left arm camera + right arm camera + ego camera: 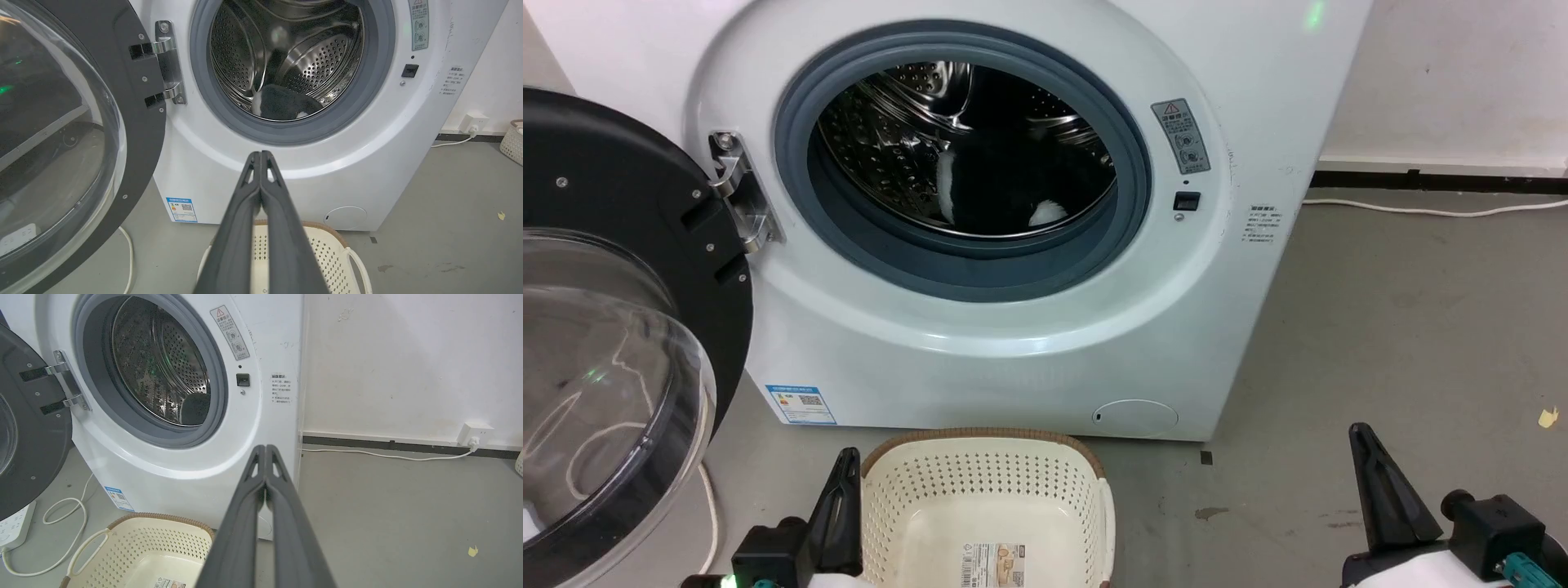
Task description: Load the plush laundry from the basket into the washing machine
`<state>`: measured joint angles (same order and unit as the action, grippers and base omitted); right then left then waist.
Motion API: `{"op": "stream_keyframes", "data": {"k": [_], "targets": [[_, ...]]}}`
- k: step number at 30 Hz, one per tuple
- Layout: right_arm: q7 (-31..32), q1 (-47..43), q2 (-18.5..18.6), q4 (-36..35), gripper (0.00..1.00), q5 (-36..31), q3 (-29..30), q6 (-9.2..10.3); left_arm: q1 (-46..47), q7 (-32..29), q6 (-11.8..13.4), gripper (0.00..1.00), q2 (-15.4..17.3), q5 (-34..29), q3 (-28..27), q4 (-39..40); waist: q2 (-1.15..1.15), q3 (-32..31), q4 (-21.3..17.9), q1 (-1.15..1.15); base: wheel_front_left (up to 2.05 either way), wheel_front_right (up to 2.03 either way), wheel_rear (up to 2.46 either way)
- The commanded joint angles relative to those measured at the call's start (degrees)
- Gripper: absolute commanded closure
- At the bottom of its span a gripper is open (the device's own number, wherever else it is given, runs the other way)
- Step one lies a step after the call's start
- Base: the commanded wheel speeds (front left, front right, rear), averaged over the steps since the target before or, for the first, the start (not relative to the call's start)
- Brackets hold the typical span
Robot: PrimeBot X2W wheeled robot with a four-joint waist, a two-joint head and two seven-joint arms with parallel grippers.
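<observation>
Head view: we see the plush laundry [1005, 192] lying inside the drum of the washing machine [1029, 351], its door [621, 204] open at left. The basket [984, 433] sits on the floor in front w/ a sticker [992, 563] inside, the left pincer [848, 474] just beside its left rim & the right pincer [1364, 453] well apart at right, both narrow. Left wrist view: we look along fingers [241, 228] pressed together, tips touching, twd the black bundle at the drum's bottom. Right wrist view: the right pincer is likewise pinched tight, basket at lower left, wall socket [474, 433] at far right.
</observation>
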<state>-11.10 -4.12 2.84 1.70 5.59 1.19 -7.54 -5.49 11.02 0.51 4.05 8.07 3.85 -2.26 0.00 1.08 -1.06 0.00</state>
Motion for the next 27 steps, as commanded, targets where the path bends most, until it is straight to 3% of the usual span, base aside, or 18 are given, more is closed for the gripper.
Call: {"op": "stream_keyframes", "data": {"k": [1,27], "targets": [[0.5,0.9,0.0,-0.4,1.00,-0.5,-0.1,0.01,1.2,-0.4,-0.1,1.00,-0.3,-0.7,-0.3,0.2,0.00,0.0,0.0,0.00,0.00,0.00,0.00],[3.4,1.8,0.0,-0.7,1.00,-1.9,-0.4,0.03,2.4,-3.4,-0.2,1.00,-0.5,-2.8,-1.3,0.8,0.00,-0.3,0.3,0.00,0.00,0.00,0.00]]}}
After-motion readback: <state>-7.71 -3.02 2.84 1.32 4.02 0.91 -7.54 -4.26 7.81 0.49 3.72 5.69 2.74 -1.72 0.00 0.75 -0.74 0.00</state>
